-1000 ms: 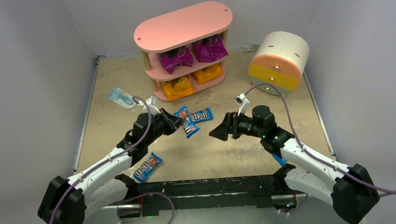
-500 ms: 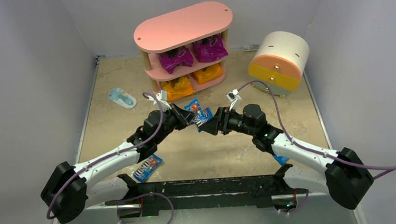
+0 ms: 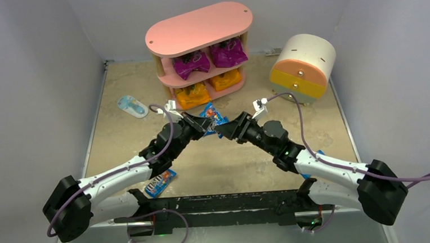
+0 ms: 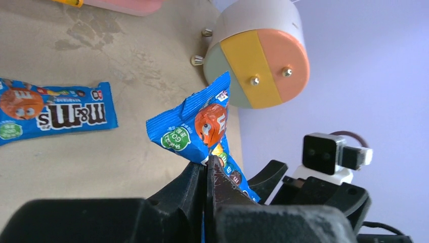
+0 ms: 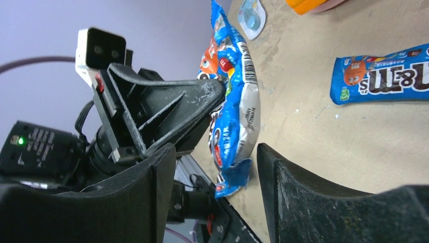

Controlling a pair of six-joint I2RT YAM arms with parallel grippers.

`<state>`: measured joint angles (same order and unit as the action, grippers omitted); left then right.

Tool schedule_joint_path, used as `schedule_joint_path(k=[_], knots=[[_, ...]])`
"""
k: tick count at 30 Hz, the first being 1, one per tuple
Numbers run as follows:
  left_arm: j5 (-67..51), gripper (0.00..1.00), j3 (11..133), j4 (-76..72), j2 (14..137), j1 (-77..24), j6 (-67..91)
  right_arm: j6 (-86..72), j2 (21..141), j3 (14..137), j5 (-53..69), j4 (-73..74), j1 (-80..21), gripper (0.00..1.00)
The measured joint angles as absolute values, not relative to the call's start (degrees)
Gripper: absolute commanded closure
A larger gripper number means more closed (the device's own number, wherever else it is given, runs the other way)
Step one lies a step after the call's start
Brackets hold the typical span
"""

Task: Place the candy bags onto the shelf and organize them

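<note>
Now, a mid-air handover

The left hand [image 4: 207, 172] clenches a blue M&M's packet [image 4: 195, 126] above the counter [image 4: 126, 61]. The right hand [image 5: 217, 152], released, faces it, the packet's long axis lined up with its finger gap. The shelf [image 3: 196, 29] stands beyond both.

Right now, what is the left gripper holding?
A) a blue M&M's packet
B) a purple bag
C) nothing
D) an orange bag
A: the left gripper is shut on a blue M&M's packet, while the right gripper is open.
</note>
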<state>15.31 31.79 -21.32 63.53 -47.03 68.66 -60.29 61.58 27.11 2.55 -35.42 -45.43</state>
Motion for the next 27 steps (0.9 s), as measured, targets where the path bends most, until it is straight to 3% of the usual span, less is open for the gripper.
schedule_joint_path(k=[6,11,13,16,18,21,27], knots=[[20.5,1.0,31.8,-21.0,62.6,-49.5,74.5,-64.9,61.8,25.9,-7.0,-37.9,-49.0,0.54],[22.4,0.97,31.8,-20.2,62.6,-49.7,76.8,-67.4,61.9,24.8,-11.7,-39.8,-50.3,0.87],[22.8,0.79,31.9,-20.0,62.6,-49.9,77.2,-68.0,62.0,24.8,-12.8,-40.6,-50.5,1.0],[23.4,0.39,33.2,-18.0,62.6,-50.0,76.4,-68.1,62.1,24.3,-14.0,-41.7,-50.6,1.0],[23.7,0.22,34.6,-16.1,62.5,-50.0,75.1,-68.1,61.6,24.1,-15.4,-41.5,-50.6,1.0],[24.1,0.14,36.6,-12.7,61.8,-50.0,72.6,-67.9,59.6,24.9,-16.6,-38.0,-50.6,1.0],[28.2,0.1,38.3,-2.6,51.5,-50.0,65.2,-66.0,56.1,32.8,-17.9,-28.4,-47.1,1.0]])
